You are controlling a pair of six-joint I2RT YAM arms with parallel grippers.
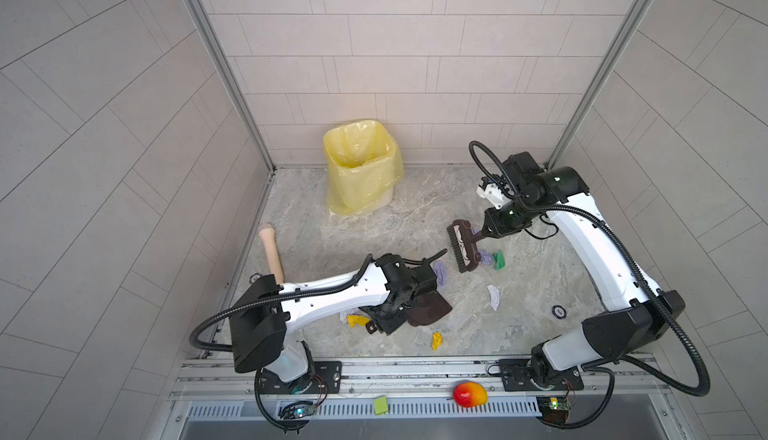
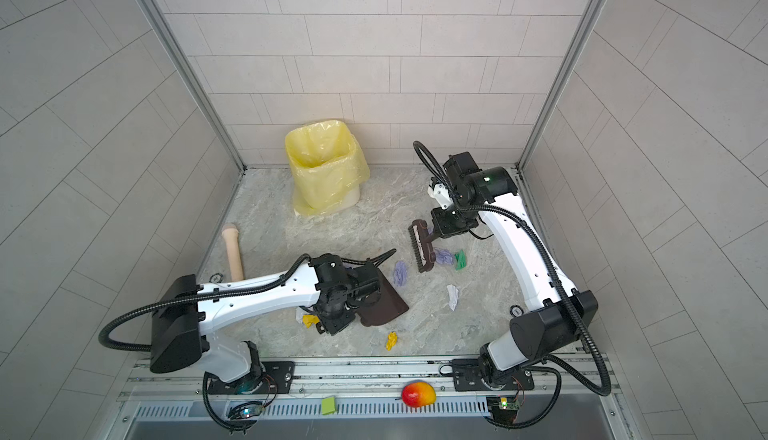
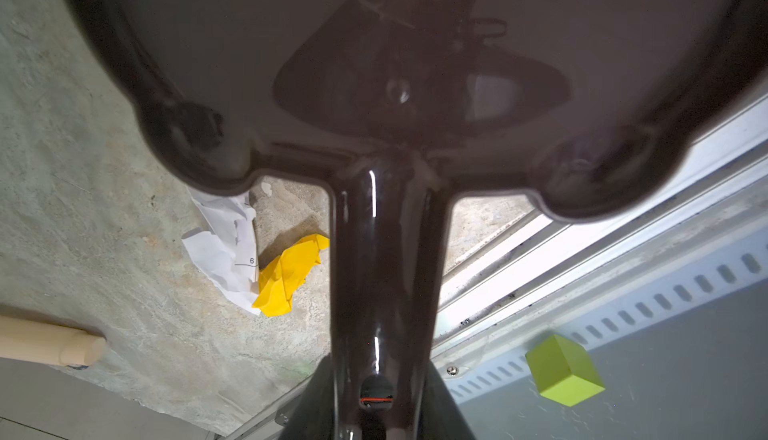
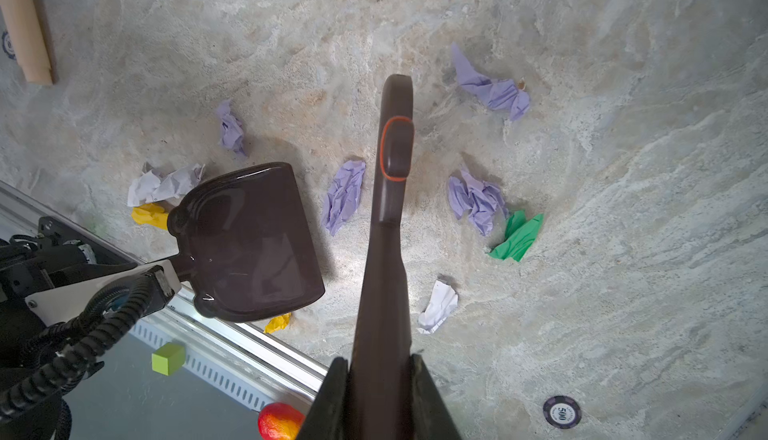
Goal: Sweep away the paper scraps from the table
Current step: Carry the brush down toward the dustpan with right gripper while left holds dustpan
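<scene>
Nine or so paper scraps (image 4: 490, 85) by my count, all lying on the marble table (image 1: 374, 226) around the dark brown dustpan (image 4: 249, 242). The left gripper (image 3: 376, 396) is clamped on the dustpan's handle, and the right gripper (image 4: 380, 380) is squeezed closed on the handle of the matching hand brush (image 1: 461, 247).

One lavender scrap (image 1: 440, 274) sits between the dustpan's front lip and the brush bristles. A lavender wad (image 4: 478, 201) and the green scrap (image 4: 517, 236) lie touching just past the brush, on the side away from the dustpan. A white scrap (image 3: 226, 247) and a yellow scrap (image 3: 289, 276) are tucked right by the dustpan's handle end. Another yellow bit (image 4: 277, 323) peeks out beside the pan's back corner.
</scene>
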